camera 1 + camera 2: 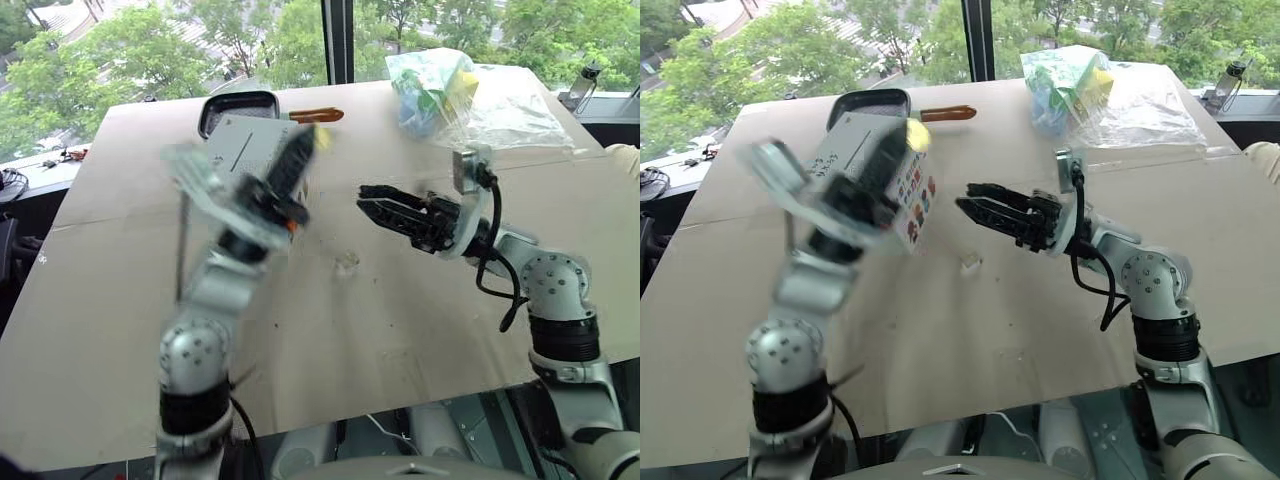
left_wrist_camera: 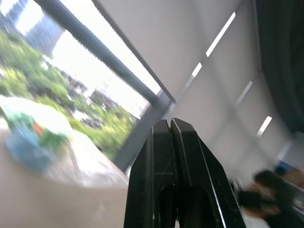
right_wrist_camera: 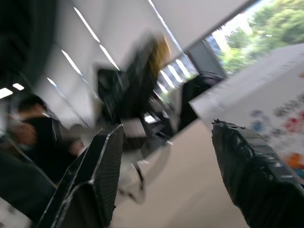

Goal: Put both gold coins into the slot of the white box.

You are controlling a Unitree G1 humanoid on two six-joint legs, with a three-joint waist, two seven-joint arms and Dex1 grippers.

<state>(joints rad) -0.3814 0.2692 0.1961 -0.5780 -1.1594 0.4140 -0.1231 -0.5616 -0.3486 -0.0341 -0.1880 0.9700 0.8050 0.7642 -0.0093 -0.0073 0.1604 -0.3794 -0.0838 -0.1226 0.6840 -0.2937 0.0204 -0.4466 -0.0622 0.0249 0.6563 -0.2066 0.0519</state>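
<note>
The white box (image 1: 912, 205) stands on the table at the back left, its picture side facing right, with the dark slot (image 1: 242, 150) on its top. My left gripper (image 1: 308, 140) is raised in front of the box and blurred. It is shut (image 2: 170, 124), with a yellow gold coin (image 1: 917, 133) at its tips. My right gripper (image 1: 965, 197) is to the right of the box, pointing left, open (image 3: 166, 137) and empty. A small, clear scrap (image 1: 969, 263) lies on the table below the right gripper.
A black pan (image 1: 238, 110) with an orange handle (image 1: 318, 115) lies behind the box. A clear bag of coloured things (image 1: 440, 90) sits at the back right. The beige table (image 1: 400, 330) ends near my body. A person shows in the wrist views.
</note>
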